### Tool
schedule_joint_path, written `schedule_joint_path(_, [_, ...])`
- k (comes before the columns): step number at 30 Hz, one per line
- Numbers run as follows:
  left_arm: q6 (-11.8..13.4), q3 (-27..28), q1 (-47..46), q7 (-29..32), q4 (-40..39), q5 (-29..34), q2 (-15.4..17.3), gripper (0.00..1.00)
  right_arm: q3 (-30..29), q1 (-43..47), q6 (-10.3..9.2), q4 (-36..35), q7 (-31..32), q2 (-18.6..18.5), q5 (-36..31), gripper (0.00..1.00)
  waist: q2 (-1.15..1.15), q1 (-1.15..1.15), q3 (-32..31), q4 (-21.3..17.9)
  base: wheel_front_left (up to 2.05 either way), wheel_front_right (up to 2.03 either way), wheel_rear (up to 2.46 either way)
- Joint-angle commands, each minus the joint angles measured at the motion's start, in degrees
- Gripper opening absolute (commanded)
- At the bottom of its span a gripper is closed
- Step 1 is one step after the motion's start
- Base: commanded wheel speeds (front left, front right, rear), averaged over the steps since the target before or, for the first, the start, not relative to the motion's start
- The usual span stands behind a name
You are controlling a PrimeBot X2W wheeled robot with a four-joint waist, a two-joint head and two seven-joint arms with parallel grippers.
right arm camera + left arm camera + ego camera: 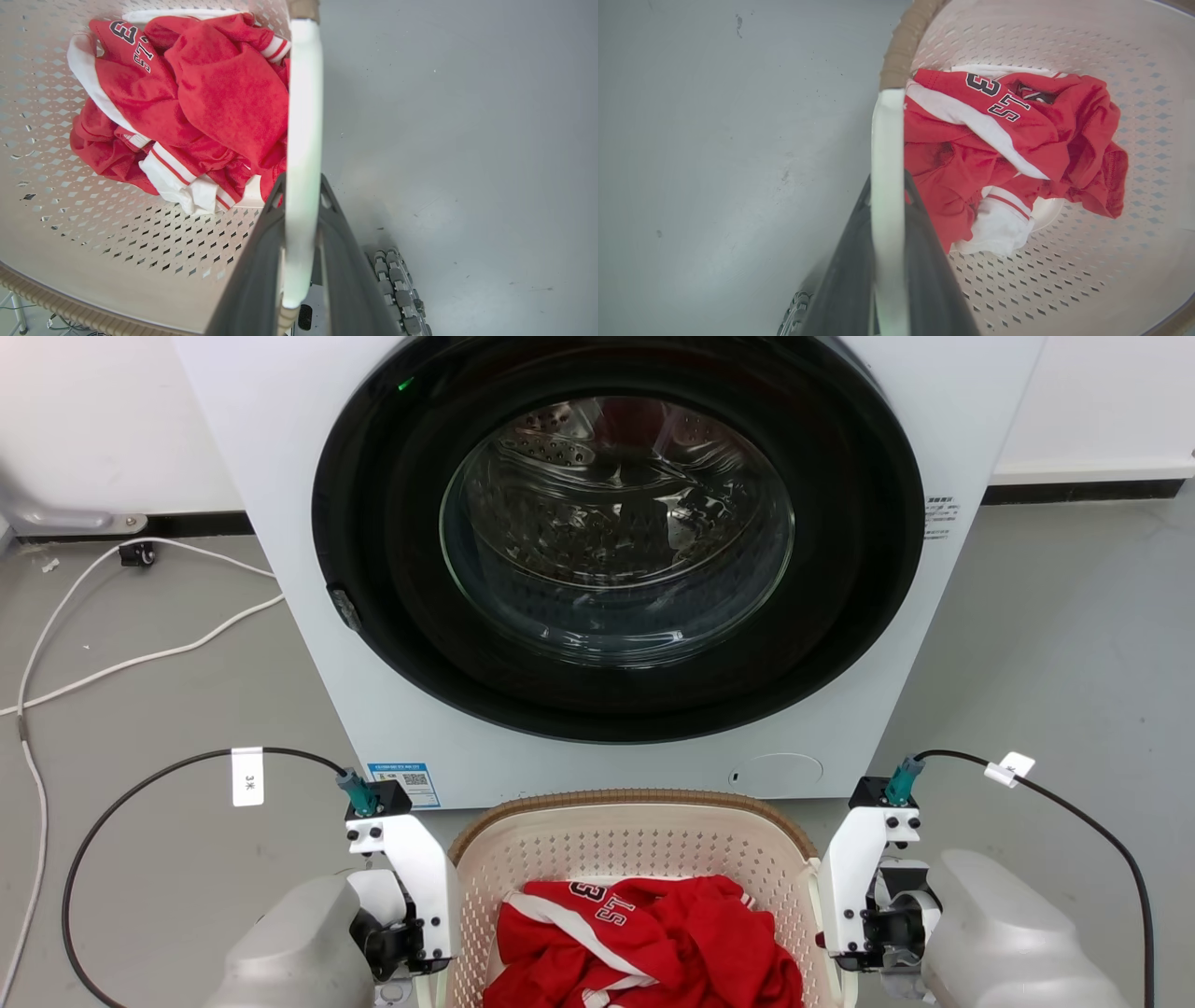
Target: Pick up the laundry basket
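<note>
**Trainee:** What does each pincer hold?

**Technician:** The left pincer (888, 179) is closed across the left handle (887, 130). The white strip runs between its two dark fingers, one outside the wall and one inside. The right pincer (301, 179) clamps the right handle (304, 93) the same way.

**Trainee:** Where is the load?

**Technician:** The laundry basket (635, 800) lies between the two pincers. A red garment (644, 933) is heaped inboard of both. Just past the basket's far rim stands the washing machine (280, 476). Whether the base is off the floor (140, 821) cannot be told.

**Trainee:** How is the lift done well?

**Technician:** In my judgement, raise both arms together at one rate. Hold the wrists level so the basket does not tip toward either side. The handles are thin strips, so a firm grip matters, since a slack one may let them slide. Lift straight up, clear of the machine's door.

**Trainee:** And the arm pose?

**Technician:** The left forearm (289, 943) and the right forearm (1008, 933) sit low, one outboard of each handle. The wrists are turned so the fingers point down over the rim.
</note>
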Motion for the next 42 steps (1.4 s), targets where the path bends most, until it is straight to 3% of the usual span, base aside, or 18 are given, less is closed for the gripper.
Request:
schedule_joint_path(1, [-0.6,0.0,0.3,-0.3,-0.5,-0.7,-1.1,0.00,0.0,0.7,0.66,-0.2,-0.2,1.2,0.0,0.00,0.00,0.01,0.1,0.0,0.00,0.00,0.00])
schedule_joint_path(42, [-0.6,-3.4,-0.7,-2.2,-1.4,-4.7,-1.8,0.00,-3.9,0.1,0.66,-0.3,-2.2,1.2,-4.7,0.00,0.00,0.01,1.0,0.4,0.00,0.00,0.00])
